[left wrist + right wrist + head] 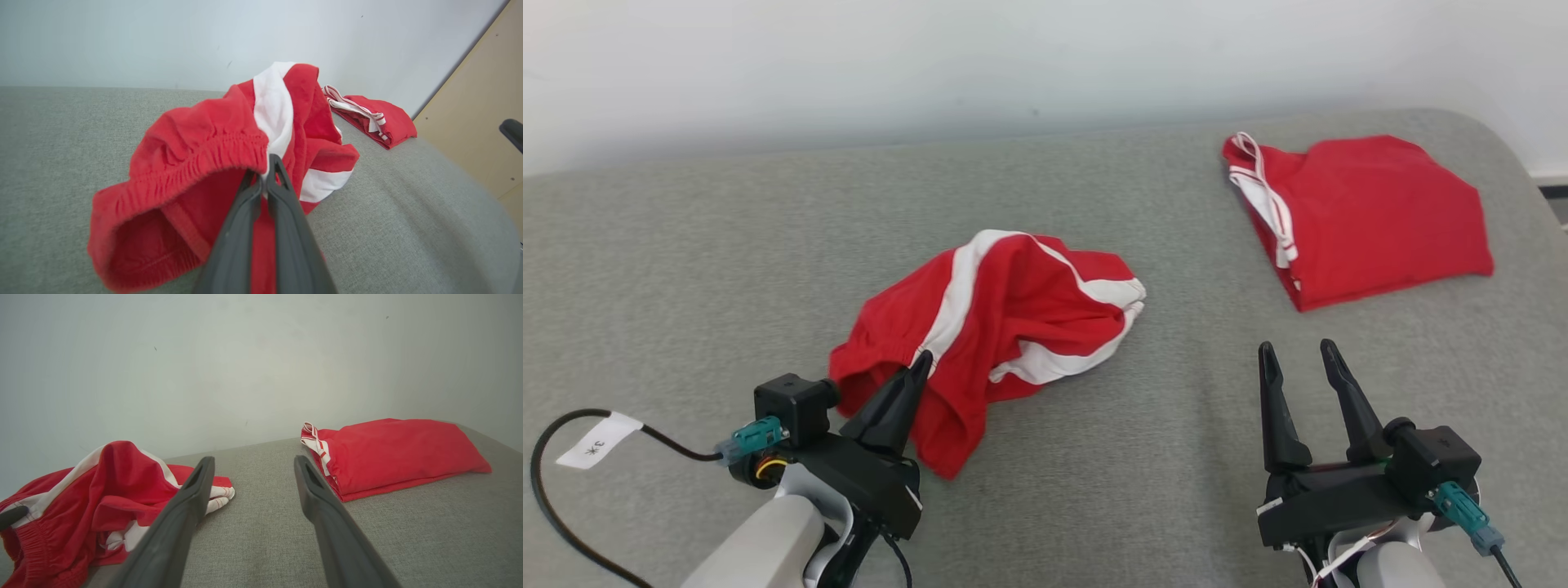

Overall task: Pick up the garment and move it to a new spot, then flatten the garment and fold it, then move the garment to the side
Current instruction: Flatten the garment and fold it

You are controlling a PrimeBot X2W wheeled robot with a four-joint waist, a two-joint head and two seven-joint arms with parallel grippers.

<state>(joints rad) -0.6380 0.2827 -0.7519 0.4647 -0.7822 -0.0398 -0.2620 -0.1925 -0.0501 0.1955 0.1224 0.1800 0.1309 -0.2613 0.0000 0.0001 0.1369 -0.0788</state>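
Left hand (921, 359): fingers pressed together, pinching the gathered elastic waistband of the red garment (1005, 318). Left wrist view confirms it: both fingers (282, 196) meet on the waistband edge just beside the white stripe.

Garment: red shorts with broad white stripes, crumpled, partly bunched up. Lies near the middle of the grey fabric-covered worktop (686, 269), with the waistband end towards the robot and the waist opening gaping.

Right hand (1297, 347): fingers spread, nothing between them. It is over bare worktop, well apart from the garment. In the right wrist view it points at the gap between the two red items.

Second red garment (1372, 216): folded flat, white-trimmed edge on its left, at the far right of the worktop, near the rounded corner.

Black cable with a white tag (596, 441) loops at lower left beside the left wrist.
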